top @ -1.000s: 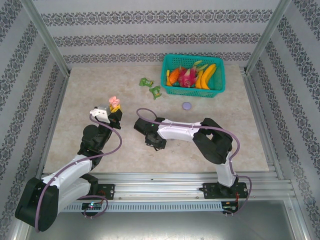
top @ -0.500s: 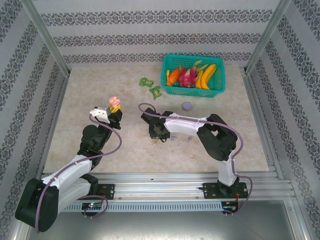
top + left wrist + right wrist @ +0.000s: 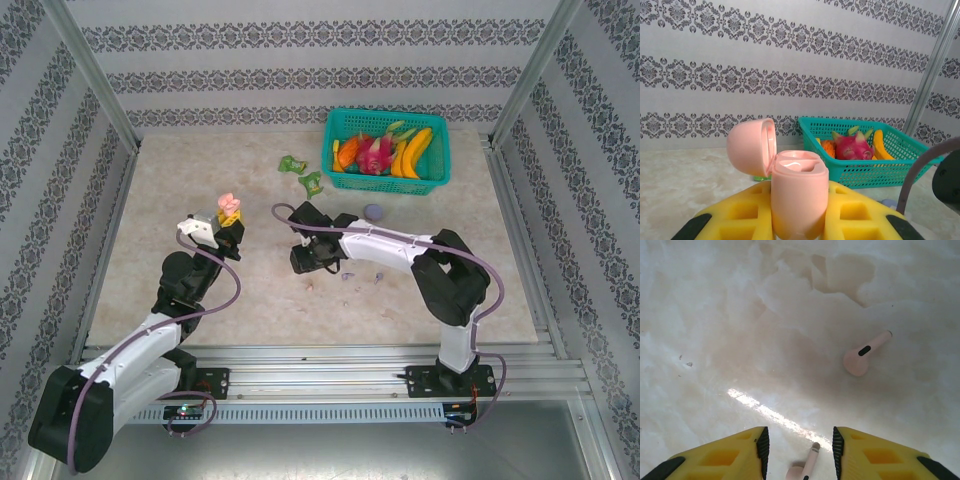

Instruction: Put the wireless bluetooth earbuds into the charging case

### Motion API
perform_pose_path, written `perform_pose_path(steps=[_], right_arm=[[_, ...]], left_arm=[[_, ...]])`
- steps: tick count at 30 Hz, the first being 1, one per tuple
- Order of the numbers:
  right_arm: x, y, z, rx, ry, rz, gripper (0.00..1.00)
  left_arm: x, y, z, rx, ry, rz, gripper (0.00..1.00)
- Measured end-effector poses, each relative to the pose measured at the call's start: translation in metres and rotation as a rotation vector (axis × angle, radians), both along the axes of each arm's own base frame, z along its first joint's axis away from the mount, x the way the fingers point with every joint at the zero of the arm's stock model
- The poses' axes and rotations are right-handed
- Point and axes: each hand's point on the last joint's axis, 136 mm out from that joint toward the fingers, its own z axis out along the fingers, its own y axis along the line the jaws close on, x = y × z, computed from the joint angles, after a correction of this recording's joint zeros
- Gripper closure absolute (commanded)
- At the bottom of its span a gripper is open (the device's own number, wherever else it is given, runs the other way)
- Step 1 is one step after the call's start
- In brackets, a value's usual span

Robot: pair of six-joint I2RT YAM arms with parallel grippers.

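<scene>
Right claw shifted farther out, jaws parted, pink earbud between them. Left claw clenches charging case.

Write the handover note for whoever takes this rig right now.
Left end effector: shut on the pink case, held upright off the table, lid open.
Right end effector: open, low over the table. One pink earbud lies ungripped between its fingers, the second pink earbud just beyond.
Two purple earbuds lie on the table to its right. The purple case sits near the basket.
Done: pink case held open.
Left: all four earbuds to insert.
</scene>
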Motion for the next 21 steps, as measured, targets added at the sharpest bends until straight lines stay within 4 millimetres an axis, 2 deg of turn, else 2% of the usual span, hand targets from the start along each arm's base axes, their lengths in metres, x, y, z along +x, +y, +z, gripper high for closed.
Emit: perform_pose_path(steps=[11, 16, 21], right_arm=[[-0.008, 0.008, -0.014, 0.057, 0.059, 0.012, 0.59], [-0.024, -0.008, -0.032, 0.034, 0.112, -0.044, 0.53], [-0.037, -0.022, -0.031, 0.028, 0.133, -0.090, 0.51]], left_arm=[[-0.004, -0.002, -0.001, 0.006, 0.011, -0.019, 1.00], [-0.004, -0.003, -0.001, 0.007, 0.013, -0.023, 1.00], [-0.004, -0.003, -0.002, 0.008, 0.015, -0.025, 1.00]])
